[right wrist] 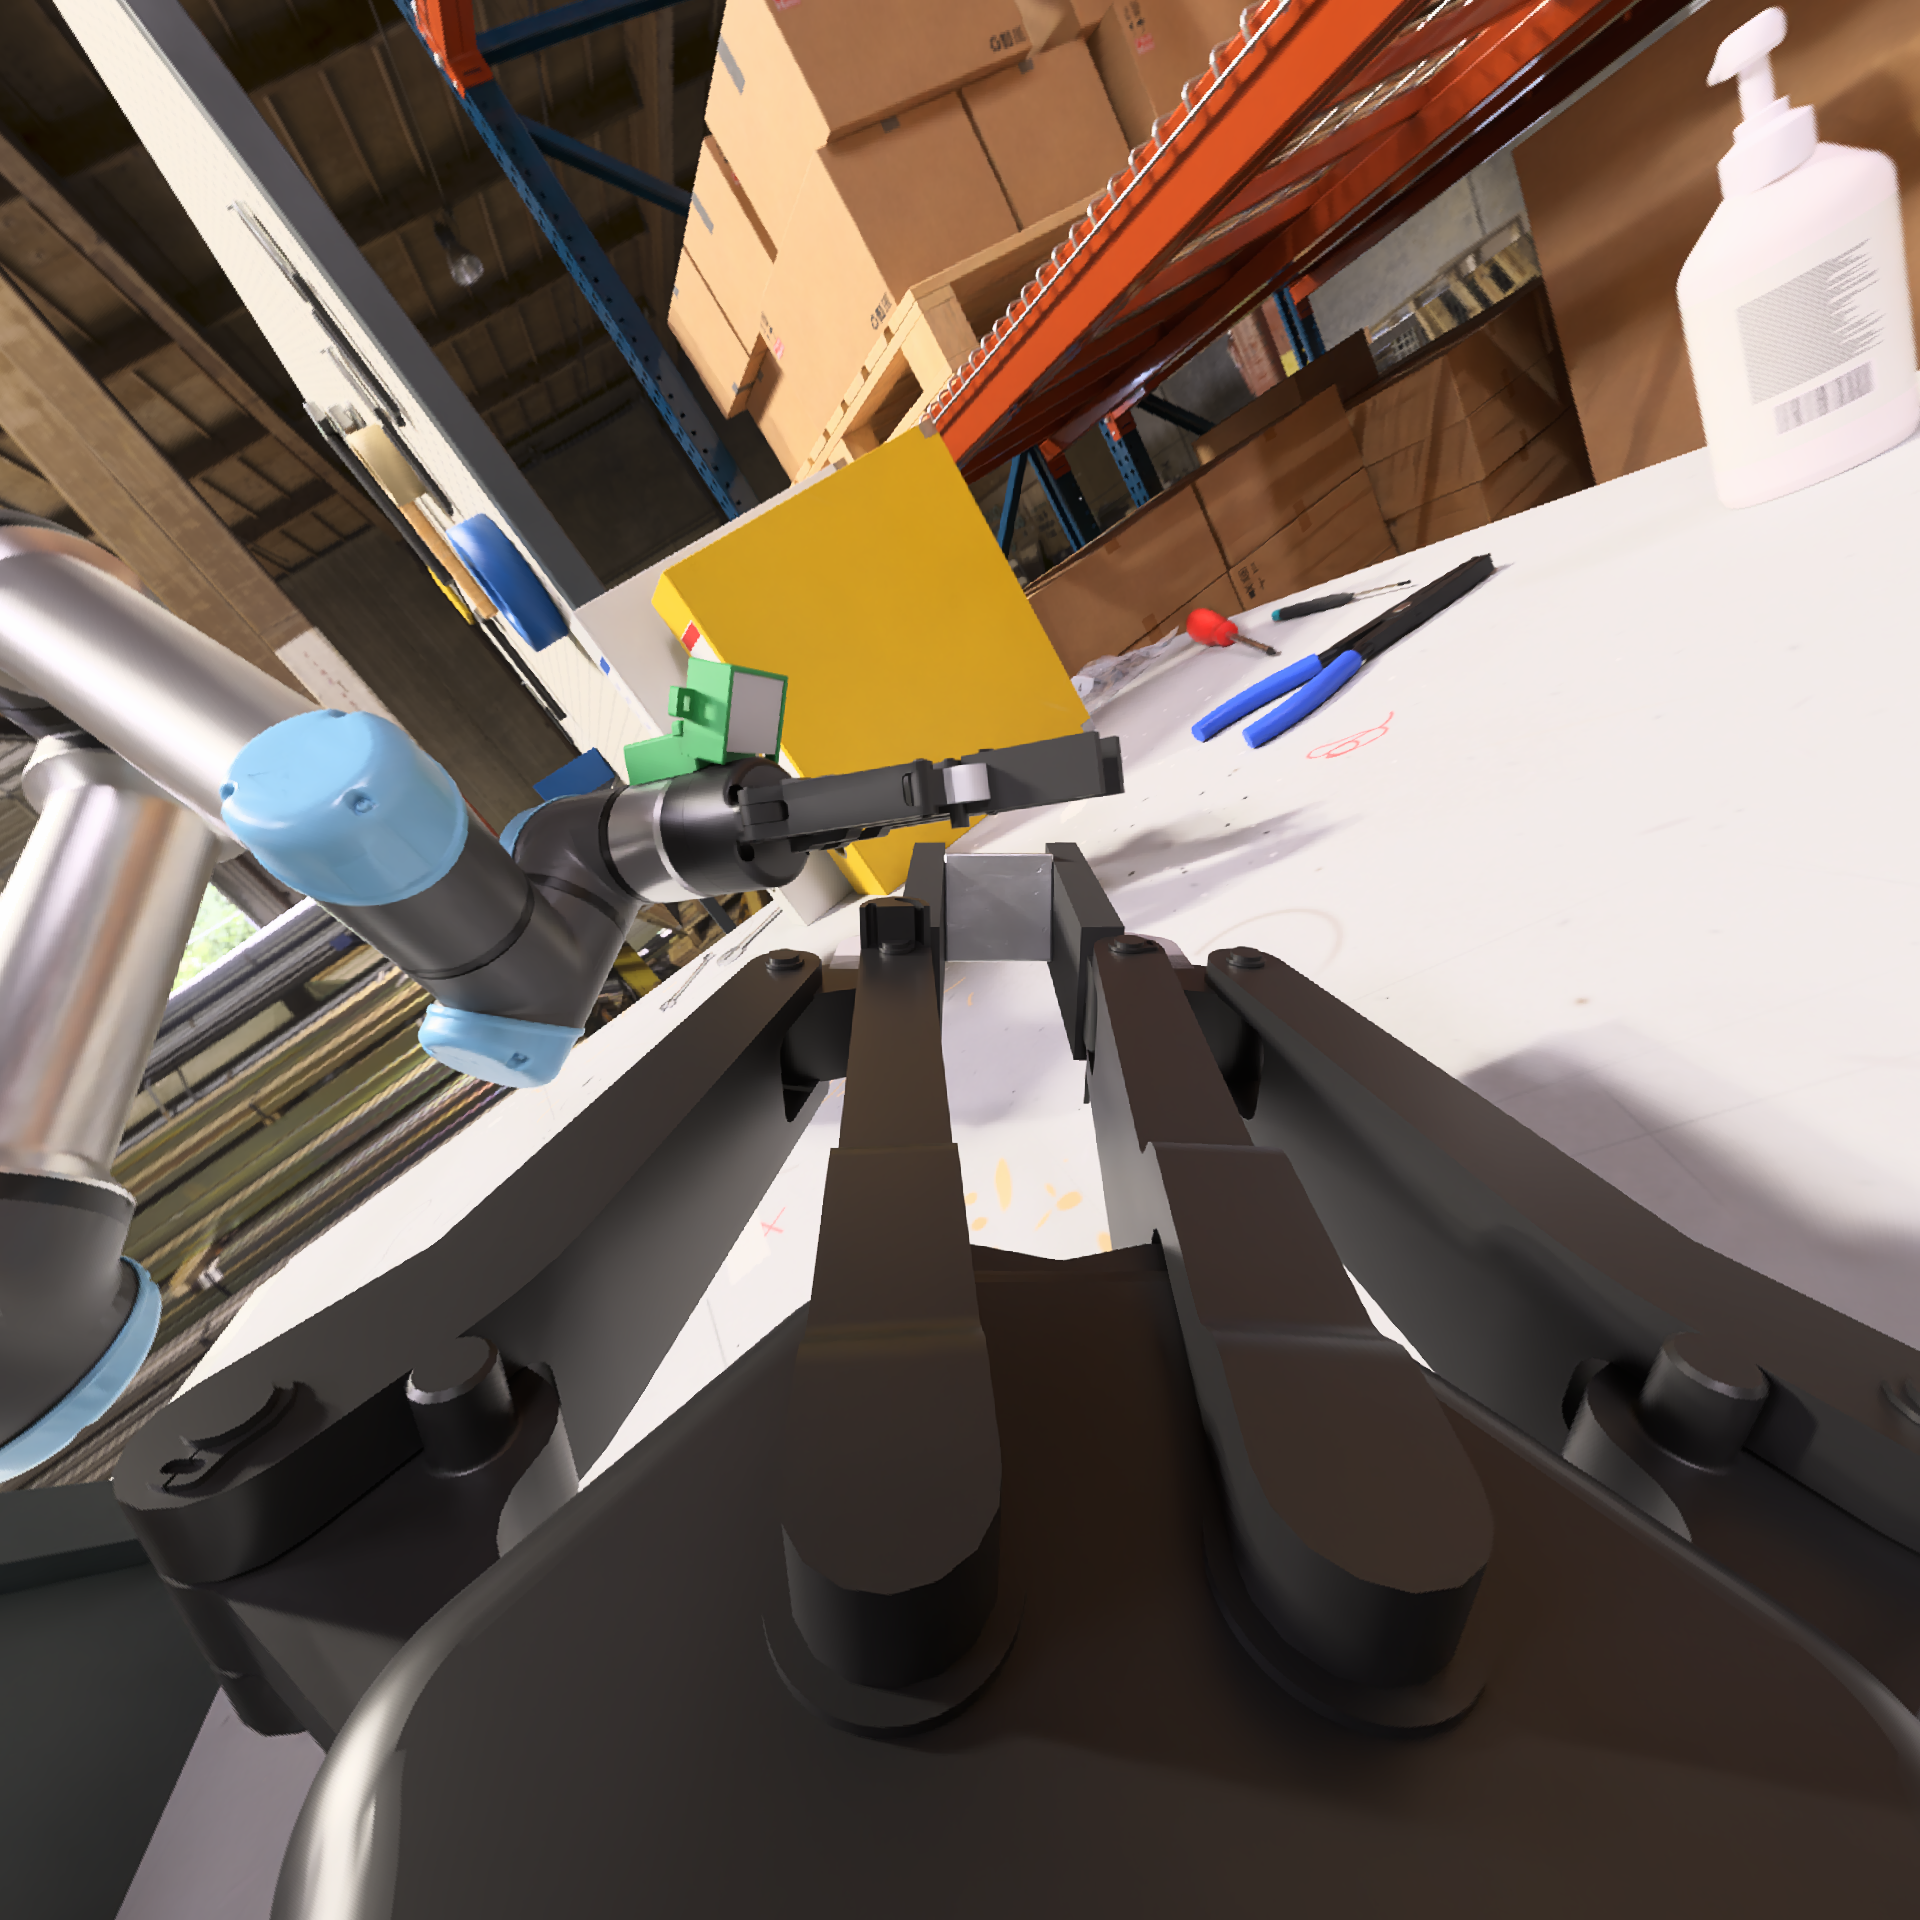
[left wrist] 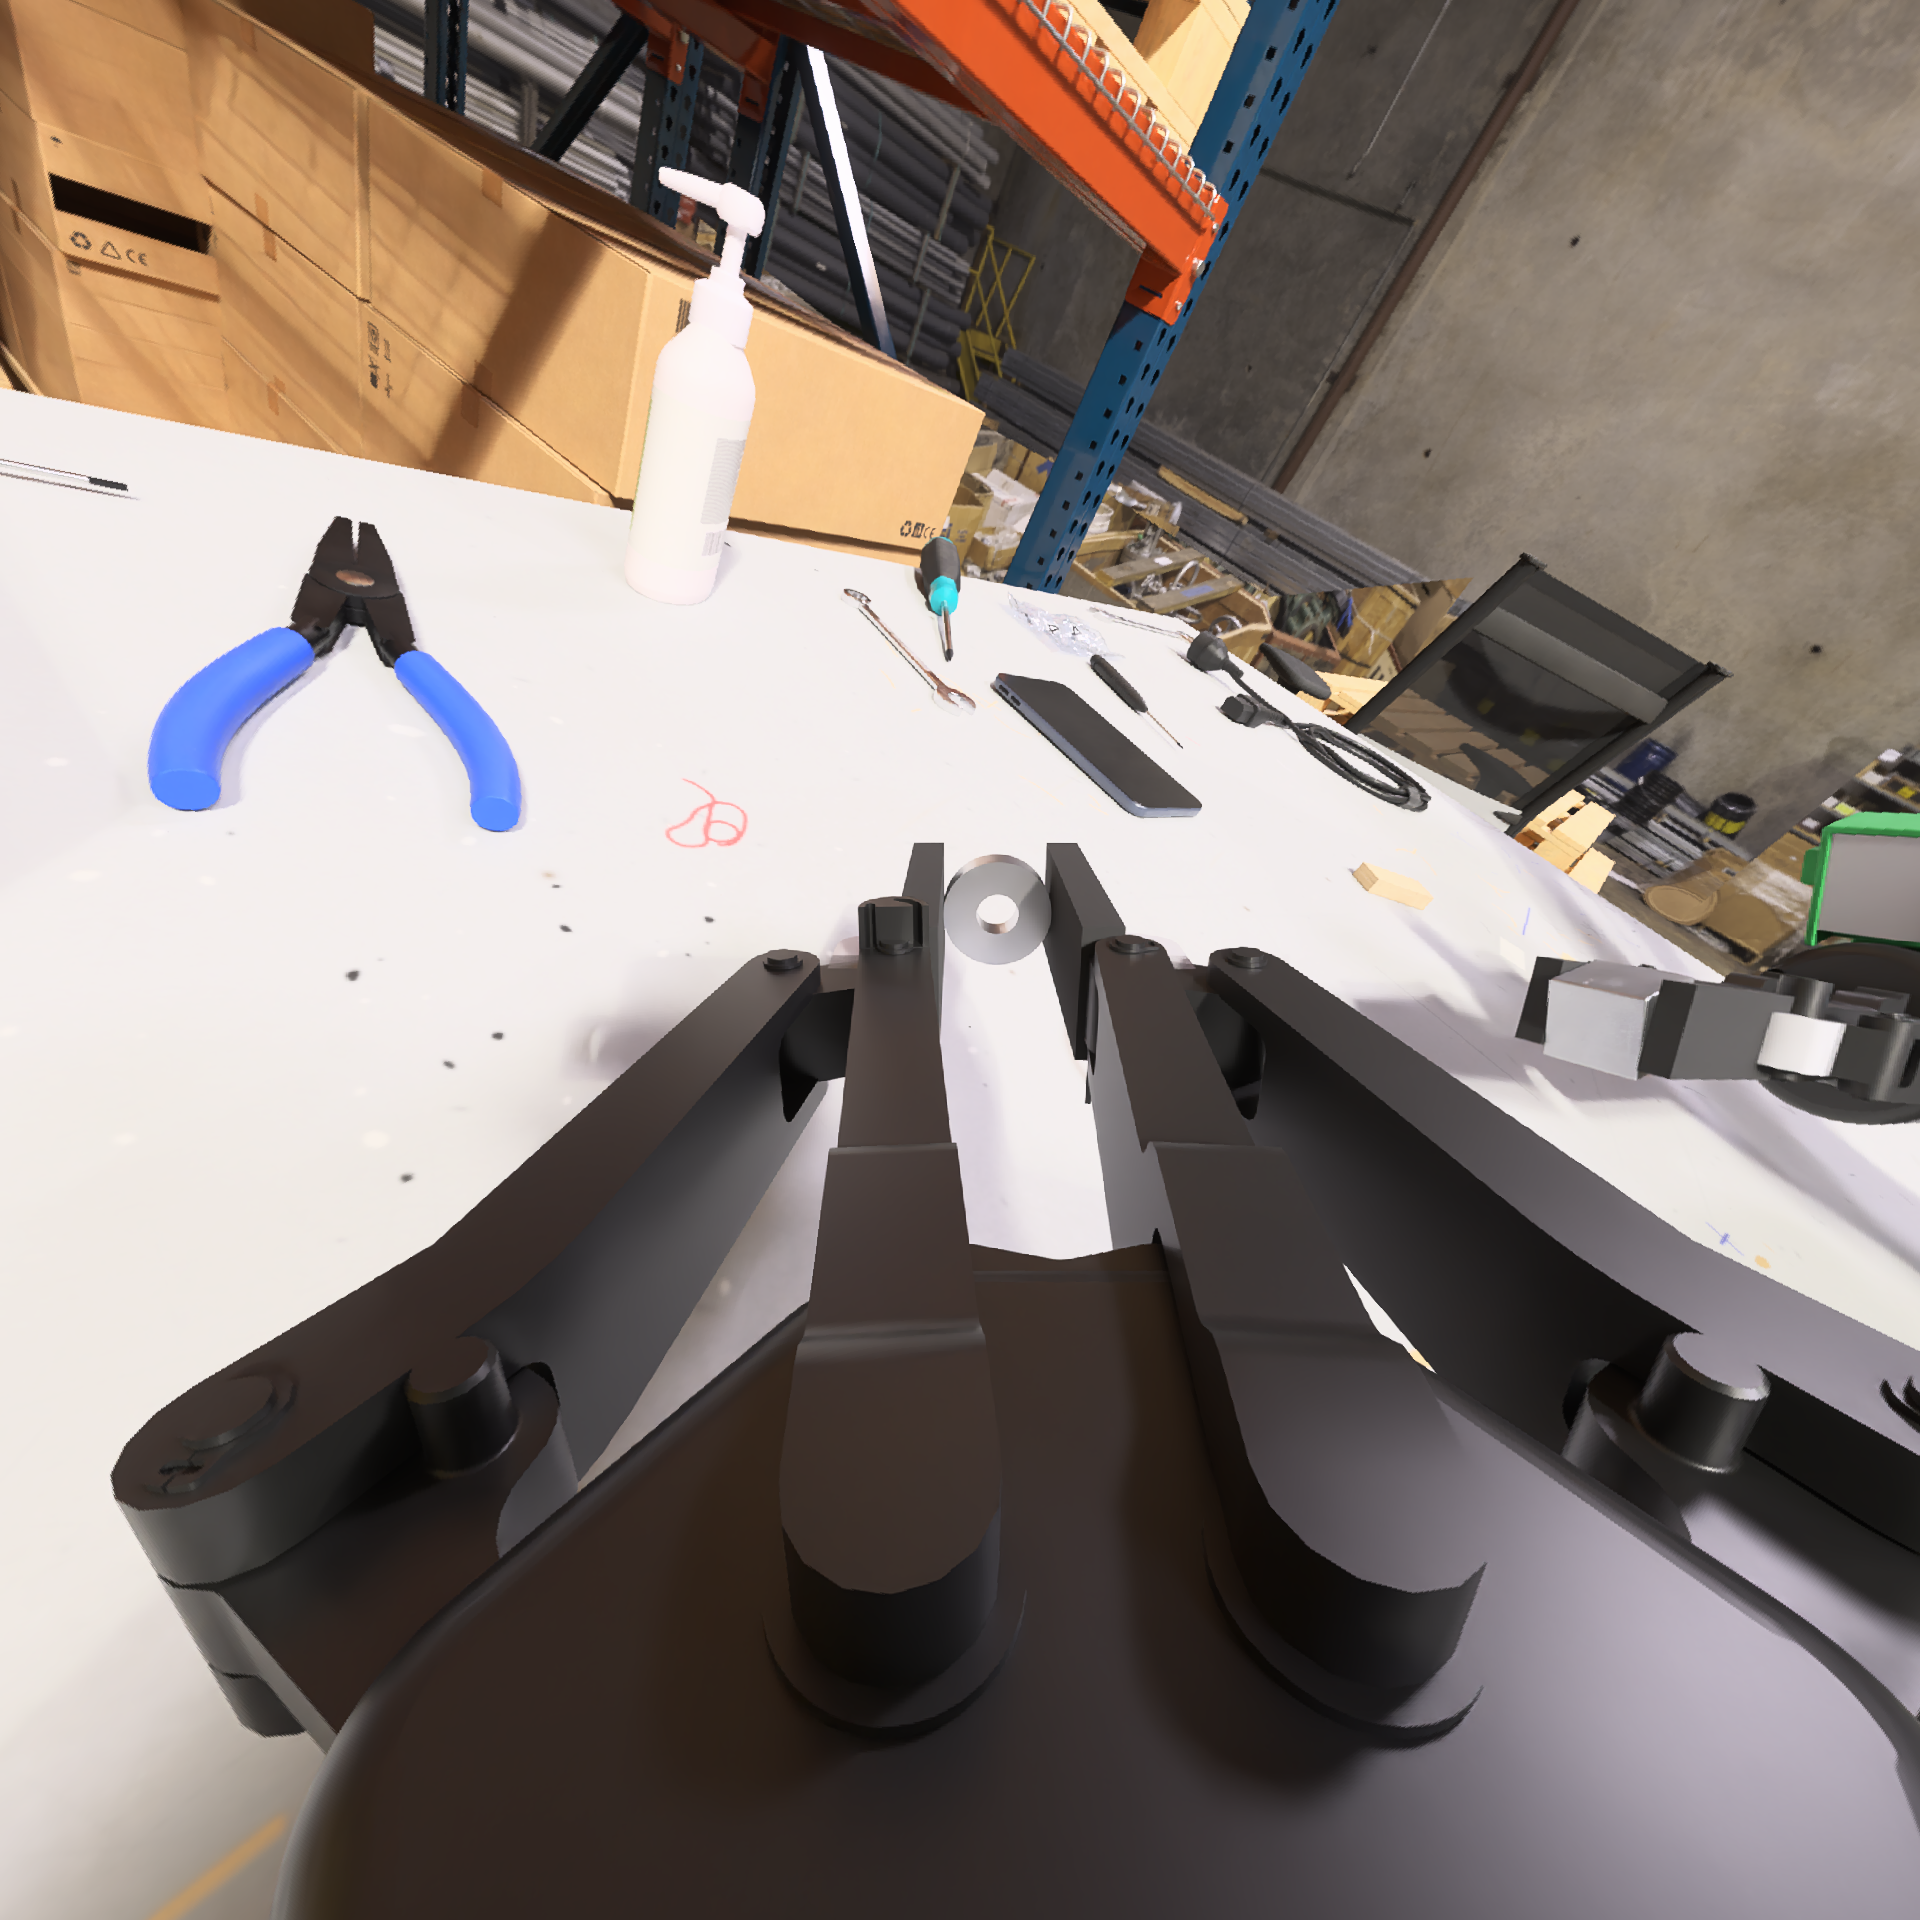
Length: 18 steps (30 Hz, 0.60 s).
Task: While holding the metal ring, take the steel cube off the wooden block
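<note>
Clamped between the left gripper's (left wrist: 995, 883) fingertips, the ring (left wrist: 997, 907) is held above a white table (left wrist: 644, 935). Pliers (left wrist: 332, 675), a pump bottle (left wrist: 694, 416), a phone (left wrist: 1096, 743) and a wooden block (left wrist: 1390, 885) are seen on it, left to right. The cube (right wrist: 997, 906) is gripped by the right gripper (right wrist: 995, 883), clear of the block. Cartons (left wrist: 312, 291) and racking (left wrist: 1122, 343) are seen behind.
</note>
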Motion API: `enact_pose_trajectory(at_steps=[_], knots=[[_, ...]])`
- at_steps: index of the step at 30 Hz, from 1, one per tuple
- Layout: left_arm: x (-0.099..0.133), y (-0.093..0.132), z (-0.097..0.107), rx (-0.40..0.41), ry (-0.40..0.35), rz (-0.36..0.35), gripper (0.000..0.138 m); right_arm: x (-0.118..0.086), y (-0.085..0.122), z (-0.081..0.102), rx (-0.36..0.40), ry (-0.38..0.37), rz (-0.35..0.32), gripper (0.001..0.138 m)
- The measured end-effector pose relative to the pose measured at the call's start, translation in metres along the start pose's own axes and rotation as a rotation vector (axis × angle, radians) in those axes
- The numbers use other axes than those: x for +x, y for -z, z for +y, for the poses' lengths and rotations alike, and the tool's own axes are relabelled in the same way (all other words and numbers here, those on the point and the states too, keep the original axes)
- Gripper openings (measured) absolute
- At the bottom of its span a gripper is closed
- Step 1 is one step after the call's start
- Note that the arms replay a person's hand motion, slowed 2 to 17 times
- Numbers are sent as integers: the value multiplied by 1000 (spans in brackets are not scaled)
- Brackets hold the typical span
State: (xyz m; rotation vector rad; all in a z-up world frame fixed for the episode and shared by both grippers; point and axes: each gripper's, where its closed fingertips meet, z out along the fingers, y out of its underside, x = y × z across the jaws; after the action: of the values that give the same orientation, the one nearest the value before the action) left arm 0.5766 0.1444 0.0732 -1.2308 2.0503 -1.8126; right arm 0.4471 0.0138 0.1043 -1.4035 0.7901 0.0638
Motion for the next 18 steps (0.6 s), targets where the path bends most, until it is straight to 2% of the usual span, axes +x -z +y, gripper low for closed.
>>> enact_pose_trajectory(at_steps=[7,18], knots=[[-1,0,0,-2,5,-6,26,8,14,-7,30,-16,8,25],[-4,0,0,4,7,-26,26,10,23,-2,-14,-16,9,25]])
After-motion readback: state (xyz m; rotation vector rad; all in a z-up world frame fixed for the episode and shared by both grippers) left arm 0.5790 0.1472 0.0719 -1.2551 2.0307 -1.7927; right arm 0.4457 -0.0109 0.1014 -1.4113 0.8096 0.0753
